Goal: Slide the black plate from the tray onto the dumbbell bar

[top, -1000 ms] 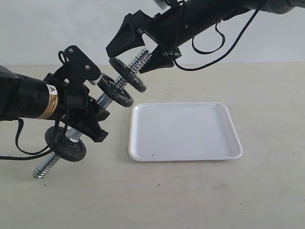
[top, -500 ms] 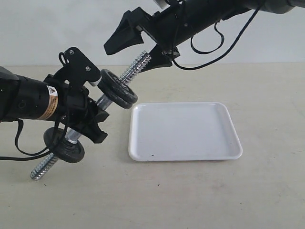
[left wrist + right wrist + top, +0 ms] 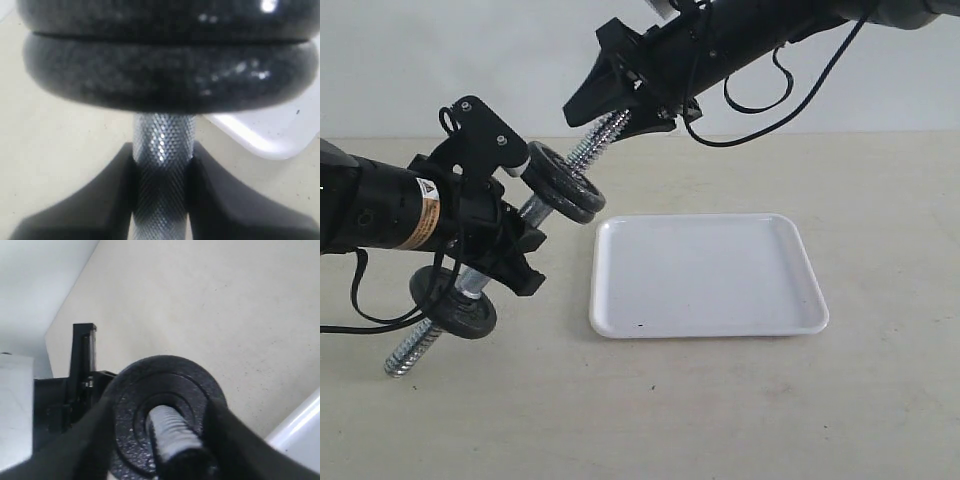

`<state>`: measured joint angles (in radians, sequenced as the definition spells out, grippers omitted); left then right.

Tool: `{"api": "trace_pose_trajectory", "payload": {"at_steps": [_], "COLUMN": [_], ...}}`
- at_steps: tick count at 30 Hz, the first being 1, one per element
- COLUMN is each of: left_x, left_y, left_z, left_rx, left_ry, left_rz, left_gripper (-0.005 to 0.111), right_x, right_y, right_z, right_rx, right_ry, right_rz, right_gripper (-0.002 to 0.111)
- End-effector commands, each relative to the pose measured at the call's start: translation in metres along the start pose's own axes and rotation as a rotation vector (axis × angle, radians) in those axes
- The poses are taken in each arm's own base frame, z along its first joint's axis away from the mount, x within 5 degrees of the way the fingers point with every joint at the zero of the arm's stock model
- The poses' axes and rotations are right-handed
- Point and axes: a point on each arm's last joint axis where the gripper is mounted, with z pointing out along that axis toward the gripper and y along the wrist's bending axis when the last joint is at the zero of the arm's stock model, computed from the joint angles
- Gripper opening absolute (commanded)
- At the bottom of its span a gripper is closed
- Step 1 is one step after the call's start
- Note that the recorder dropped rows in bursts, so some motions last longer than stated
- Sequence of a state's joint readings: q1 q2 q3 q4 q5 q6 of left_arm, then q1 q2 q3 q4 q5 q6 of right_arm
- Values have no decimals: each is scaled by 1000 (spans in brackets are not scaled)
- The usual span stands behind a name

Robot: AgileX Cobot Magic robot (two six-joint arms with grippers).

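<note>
- Chrome dumbbell bar sits tilted: one threaded end low on the left, the other up high by the right gripper. The left gripper is clamped on the knurled middle.
- The black plate is off the tray and on the bar's upper half, flush against a second disc. The tray has nothing on it.
- Key bit: the plate lies straight down the bar's long axis from the right gripper, so I'd guess any last nudge goes along the thread, down-left. The left arm is nearer but busy holding.
- The right jaws sit fairly narrow either side of the threaded tip. I honestly can't tell if they pinch it or just flank it.
- Both wrist views are blurry up close and cut the discs off. A third disc hangs on the lower half.
</note>
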<state>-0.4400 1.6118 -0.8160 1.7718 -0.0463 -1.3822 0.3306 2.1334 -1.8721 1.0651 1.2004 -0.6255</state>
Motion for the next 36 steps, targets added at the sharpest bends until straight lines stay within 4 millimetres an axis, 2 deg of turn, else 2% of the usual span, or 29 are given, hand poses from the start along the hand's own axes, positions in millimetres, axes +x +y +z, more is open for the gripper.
{"api": "trace_pose_trajectory", "payload": {"at_steps": [1, 2, 15, 18, 19, 21, 23, 24, 25, 36], "left_x": [-29, -28, -28, -28, -28, -28, -28, -28, -28, -28], "left_y": [17, 17, 17, 17, 17, 17, 17, 17, 17, 17], "left_z": [-22, -22, -22, -22, -22, -22, -22, -22, -22, -22], "left_rx": [-116, -116, -116, -116, -116, -116, -116, -116, -116, -123], "left_ry": [-105, -102, -102, -102, -102, -102, -102, -102, -102, -101], "left_rz": [-41, -41, -41, -41, -41, -41, -41, -41, -41, -41], "left_gripper": [4, 4, 4, 4, 4, 4, 4, 4, 4, 4], "right_x": [-2, -3, -3, -4, -5, -5, -5, -5, -5, -5], "right_y": [2, 1, -2, 0, 0, 0, 0, 1, 1, 0], "right_z": [-11, -12, -16, -16, -16, -16, -16, -15, -15, -16], "right_rx": [-13, -12, -12, -26, -30, -34, -34, -35, -35, -33], "right_ry": [-15, -17, -29, -40, -43, -46, -46, -45, -45, -45], "right_rz": [-8, -7, -7, -28, -27, -25, -14, -15, -13, 4], "right_gripper": [2, 0, 1, 14, 23, 45, 74, 85, 90, 88]}}
